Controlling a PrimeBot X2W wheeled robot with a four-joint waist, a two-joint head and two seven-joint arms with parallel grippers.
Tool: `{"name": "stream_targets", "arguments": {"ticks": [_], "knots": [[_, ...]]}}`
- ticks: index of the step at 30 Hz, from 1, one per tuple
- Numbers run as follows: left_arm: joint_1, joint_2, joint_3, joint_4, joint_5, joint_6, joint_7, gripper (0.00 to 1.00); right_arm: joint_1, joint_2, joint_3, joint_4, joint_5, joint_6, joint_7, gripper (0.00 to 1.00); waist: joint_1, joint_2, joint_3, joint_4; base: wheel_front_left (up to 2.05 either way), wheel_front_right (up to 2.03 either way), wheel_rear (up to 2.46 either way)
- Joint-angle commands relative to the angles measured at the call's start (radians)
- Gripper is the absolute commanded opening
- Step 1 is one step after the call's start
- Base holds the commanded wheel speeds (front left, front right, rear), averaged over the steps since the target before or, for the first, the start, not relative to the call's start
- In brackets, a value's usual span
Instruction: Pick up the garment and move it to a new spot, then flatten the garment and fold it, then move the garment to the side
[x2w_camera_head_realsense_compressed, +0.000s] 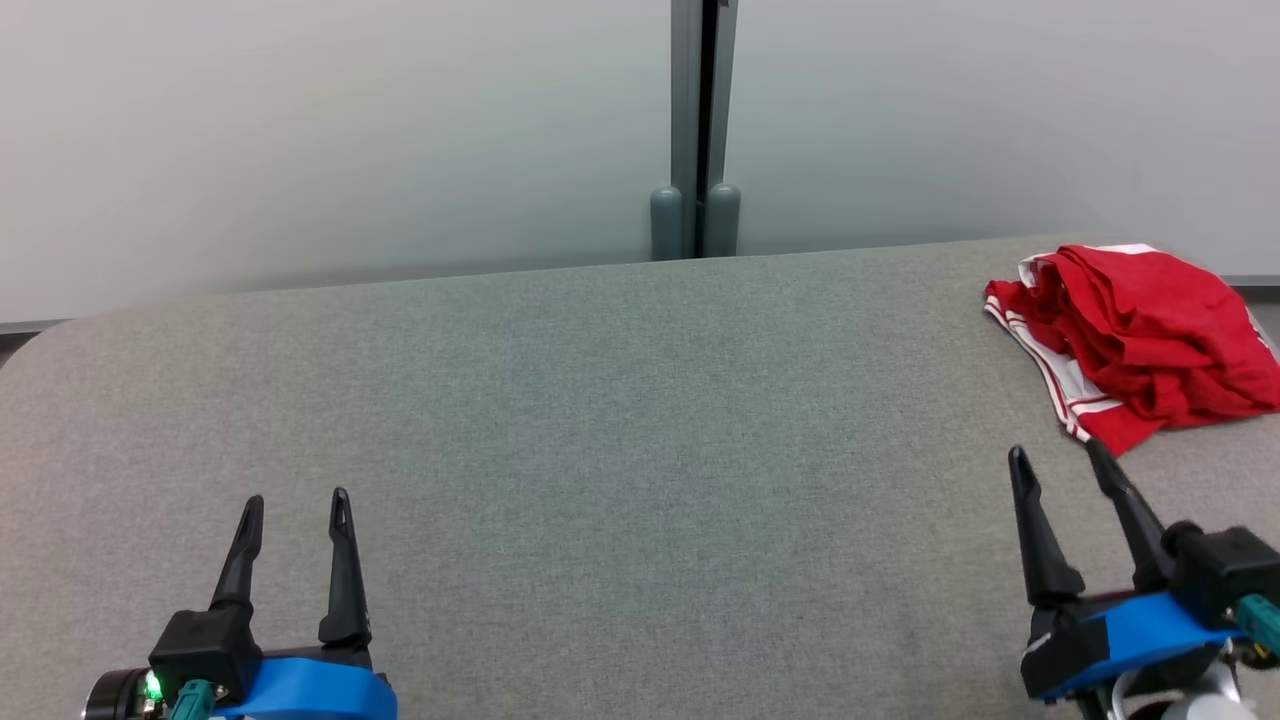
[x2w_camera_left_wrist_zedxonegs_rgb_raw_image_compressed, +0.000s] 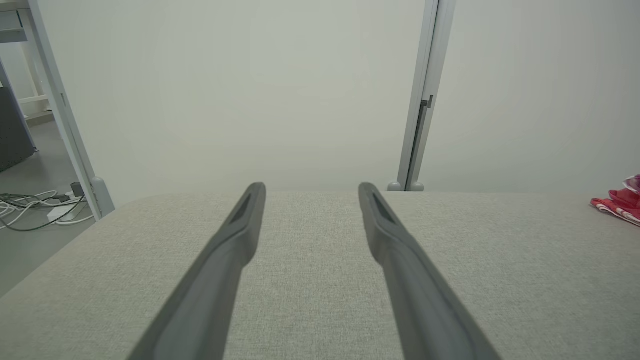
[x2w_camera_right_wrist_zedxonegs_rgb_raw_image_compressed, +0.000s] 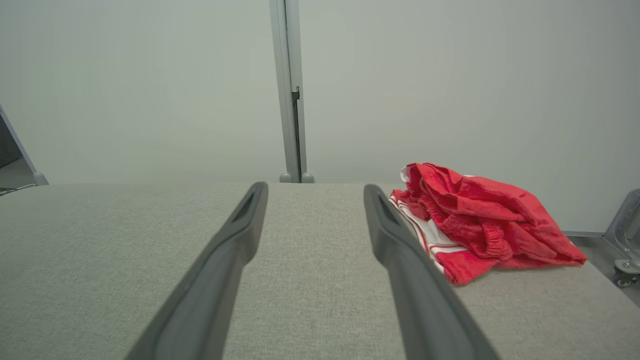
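A red garment with white stripes (x2w_camera_head_realsense_compressed: 1140, 335) lies crumpled in a heap at the far right of the grey table (x2w_camera_head_realsense_compressed: 600, 420). The right wrist view has the garment (x2w_camera_right_wrist_zedxonegs_rgb_raw_image_compressed: 480, 220) just right of my right fingers. Its edge (x2w_camera_left_wrist_zedxonegs_rgb_raw_image_compressed: 617, 202) peeks in at the right of the left wrist view. My right gripper (x2w_camera_head_realsense_compressed: 1058, 455) stands open a short way in front of the heap, apart from it, nothing between its fingers. My left gripper (x2w_camera_head_realsense_compressed: 297, 498) is open at the lower left, far from the garment.
Frosted wall panels with a grey post (x2w_camera_head_realsense_compressed: 700, 130) stand right behind the table. Beyond the table's left end, cables (x2w_camera_left_wrist_zedxonegs_rgb_raw_image_compressed: 35, 207) lie on the floor. A metal frame with a caster (x2w_camera_right_wrist_zedxonegs_rgb_raw_image_compressed: 625, 240) stands past the table's right end.
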Motion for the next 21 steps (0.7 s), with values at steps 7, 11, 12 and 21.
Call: {"name": "stream_targets", "arguments": {"ticks": [7, 11, 12, 21], "knots": [[0.013, 0.014, -0.002, -0.001, -0.008, 0.002, 0.012, 1.0, 0.121, 0.066, -0.025, -0.139, -0.044, 0.0, 0.062, 1.0, 0.0002, -0.0001, -0.011, 0.015, 0.0, 0.0, 0.0], [0.007, 0.016, -0.005, 0.006, -0.011, 0.003, 0.016, 1.0, 0.139, 0.08, -0.026, -0.17, -0.047, 0.0, 0.092, 1.0, 0.0002, -0.0001, -0.015, 0.024, 0.0, 0.0, 0.0], [0.005, 0.016, -0.007, 0.007, -0.012, 0.003, 0.015, 1.0, 0.142, 0.08, -0.026, -0.175, -0.045, 0.0, 0.097, 1.0, 0.0002, -0.0001, -0.015, 0.027, 0.0, 0.0, 0.0], [0.0, 0.016, -0.018, 0.015, -0.016, 0.003, 0.015, 1.0, 0.141, 0.082, -0.025, -0.164, -0.014, 0.0, 0.099, 1.0, 0.0002, -0.0001, -0.02, 0.044, 0.0, 0.0, 0.0]]}}
